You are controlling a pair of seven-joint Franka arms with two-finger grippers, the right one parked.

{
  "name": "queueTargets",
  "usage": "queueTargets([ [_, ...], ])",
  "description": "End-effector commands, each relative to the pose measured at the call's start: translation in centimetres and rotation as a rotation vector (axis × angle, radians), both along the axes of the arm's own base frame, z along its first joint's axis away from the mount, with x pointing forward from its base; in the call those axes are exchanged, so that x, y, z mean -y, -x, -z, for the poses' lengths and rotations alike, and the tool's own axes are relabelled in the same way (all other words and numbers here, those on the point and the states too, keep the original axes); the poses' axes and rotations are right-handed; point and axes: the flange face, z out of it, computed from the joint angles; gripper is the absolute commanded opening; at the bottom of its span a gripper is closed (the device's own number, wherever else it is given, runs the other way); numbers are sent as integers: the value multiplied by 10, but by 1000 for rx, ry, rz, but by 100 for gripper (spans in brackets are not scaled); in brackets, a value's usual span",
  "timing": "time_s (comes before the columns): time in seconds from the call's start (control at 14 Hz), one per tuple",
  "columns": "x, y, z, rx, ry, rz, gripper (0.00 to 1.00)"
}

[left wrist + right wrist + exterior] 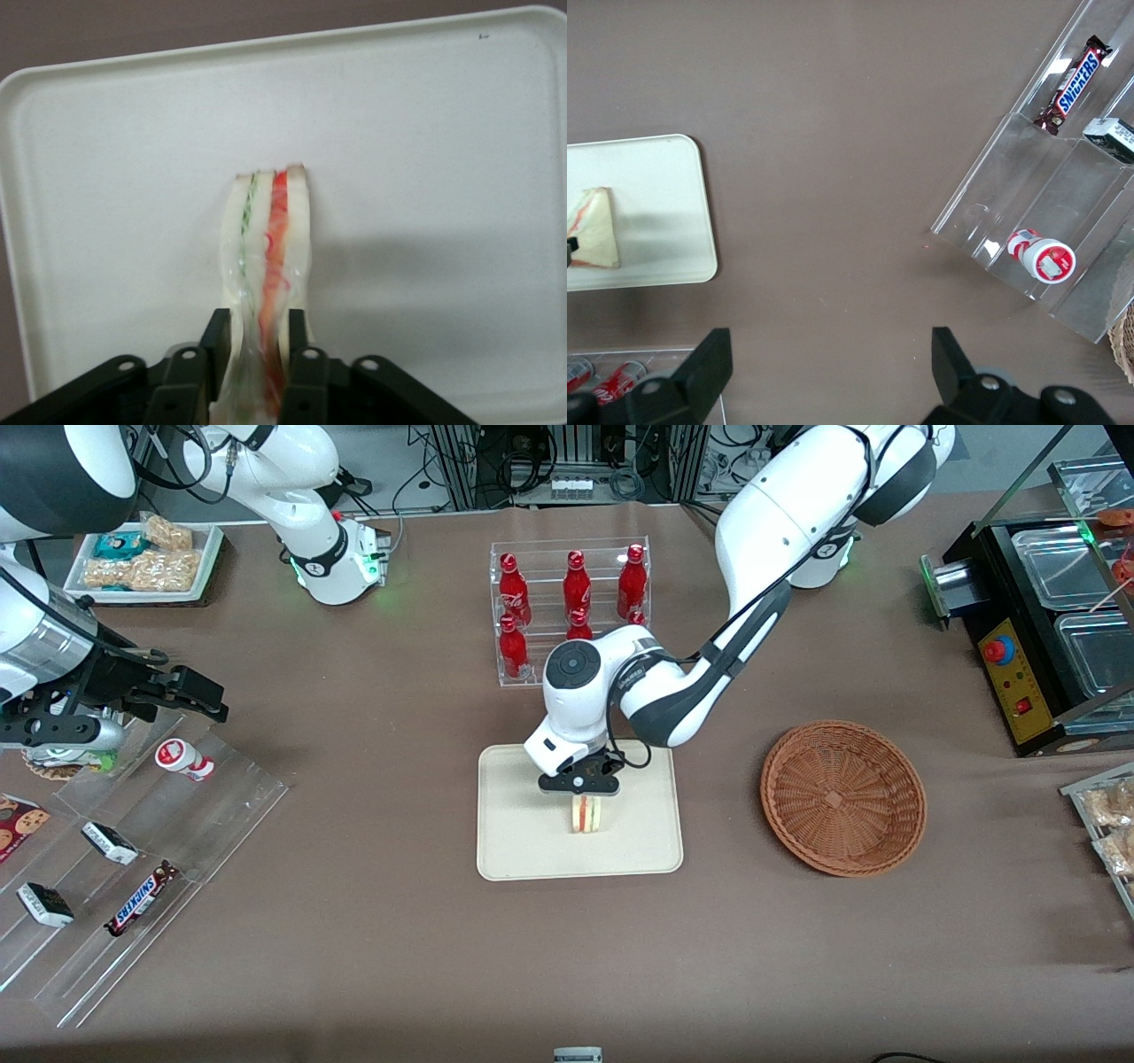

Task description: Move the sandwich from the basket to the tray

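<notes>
The sandwich (586,815) is a pale bread wedge with orange and green filling, held upright over the middle of the cream tray (523,850). My left gripper (582,793) is shut on the sandwich, one black finger pressing each bread face. In the left wrist view the sandwich (266,248) is pinched between the fingers of the gripper (261,341), with the tray (443,133) under it. Its lower edge is at or just above the tray surface. The wicker basket (842,797) is empty, beside the tray toward the working arm's end. The right wrist view shows the sandwich (594,230) on the tray (664,204).
A clear rack of red bottles (571,607) stands farther from the front camera than the tray. Clear acrylic shelves with a Snickers bar (140,899) and small packets lie toward the parked arm's end. A black food warmer (1054,629) stands toward the working arm's end.
</notes>
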Motion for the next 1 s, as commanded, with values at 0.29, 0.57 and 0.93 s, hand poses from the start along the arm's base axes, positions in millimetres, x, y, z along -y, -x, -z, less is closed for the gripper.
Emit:
queueTargets([
  [0.29, -69, -71, -93, 117, 22, -174, 100],
  [0.57, -222, -130, -217, 178, 48, -435, 100],
  [0.93, -377, -93, -290, 33, -90, -458, 100],
])
